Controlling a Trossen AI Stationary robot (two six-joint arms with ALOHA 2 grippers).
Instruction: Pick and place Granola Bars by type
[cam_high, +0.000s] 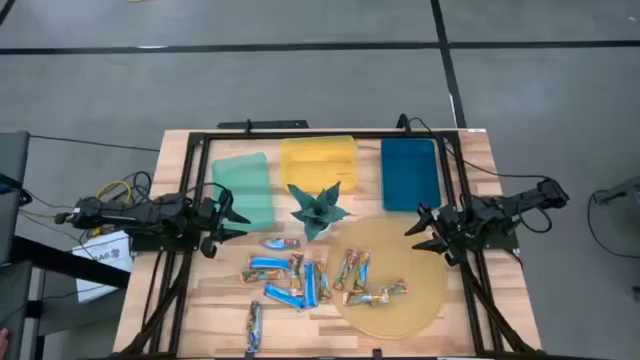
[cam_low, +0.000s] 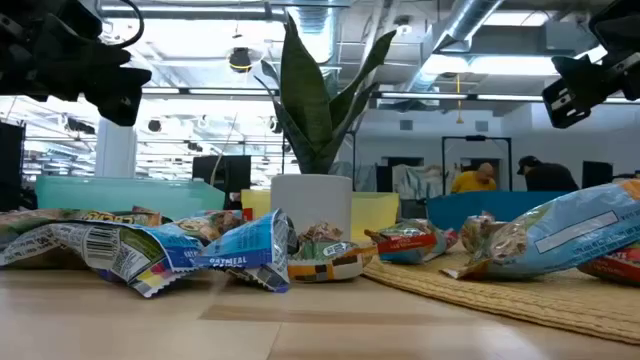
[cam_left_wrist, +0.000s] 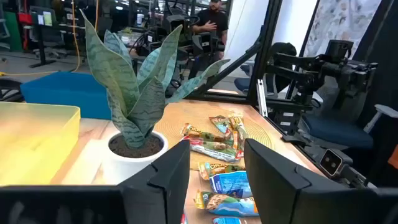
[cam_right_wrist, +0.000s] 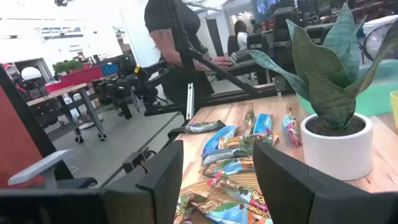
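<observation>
Several wrapped granola bars lie flat on the table's near half: blue ones (cam_high: 268, 265) left of centre, multicoloured ones (cam_high: 352, 268) on a round woven mat (cam_high: 400, 262), one blue bar (cam_high: 254, 326) apart near the near edge. They also show in the left wrist view (cam_left_wrist: 217, 149) and right wrist view (cam_right_wrist: 233, 146). My left gripper (cam_high: 232, 211) hovers open above the table's left side, beside the green tray. My right gripper (cam_high: 424, 228) hovers open above the mat's right part. Neither touches anything.
A potted green plant (cam_high: 318, 210) stands at the table's middle. Behind it along the far edge sit a green tray (cam_high: 243, 185), a yellow tray (cam_high: 318, 160) and a blue tray (cam_high: 408, 172). A black frame rims the table. People stand in the room beyond.
</observation>
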